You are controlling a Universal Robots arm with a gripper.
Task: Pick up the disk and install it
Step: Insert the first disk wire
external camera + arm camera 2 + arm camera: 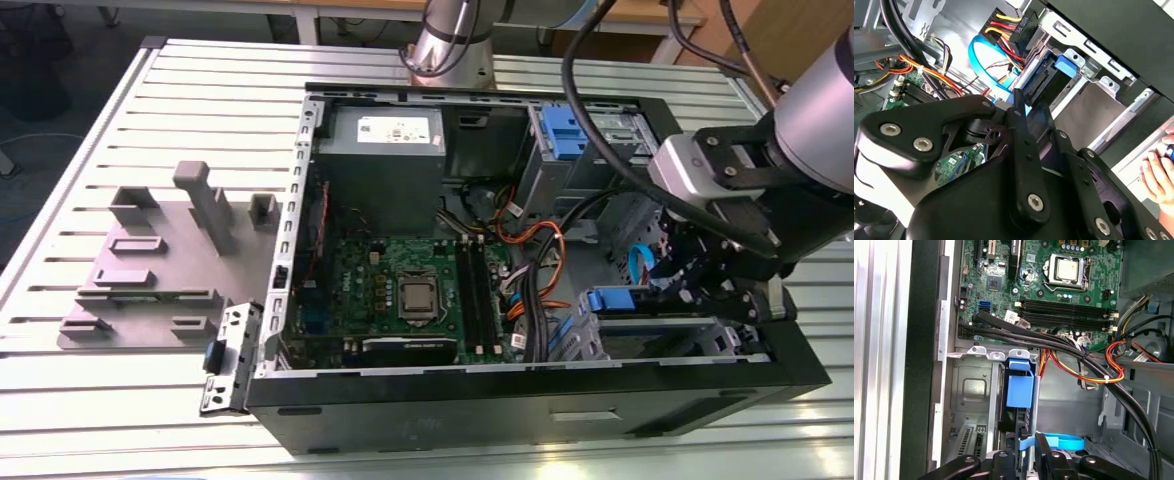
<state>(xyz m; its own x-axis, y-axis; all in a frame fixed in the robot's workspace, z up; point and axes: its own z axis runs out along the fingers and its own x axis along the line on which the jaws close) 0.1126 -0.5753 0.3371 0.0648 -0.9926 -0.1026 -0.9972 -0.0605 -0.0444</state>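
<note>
The disk [617, 299] stands on edge in the drive cage [667, 335] at the open computer case's corner, on the exterior view's right. Its blue carrier handle [1020, 387] points toward the motherboard. In the second wrist view its connector end [1041, 85] and blue handle [1065, 65] lie against the metal cage. My gripper [674, 290] reaches down into the case over that cage. Its two black fingers [1042, 445] sit on either side of the disk's thin edge, and the gripper [1031, 440] [1029, 107] is shut on it.
Black and orange cable bundles [1089, 362] cross close to the cage, and a blue flat cable [981, 62] loops beside the gripper. Also inside the case are the motherboard [400, 290], a grey power-supply box [380, 135] and another blue carrier [563, 130]. A grey fixture [147, 270] lies on the table, and a hand [1156, 175] rests outside the case.
</note>
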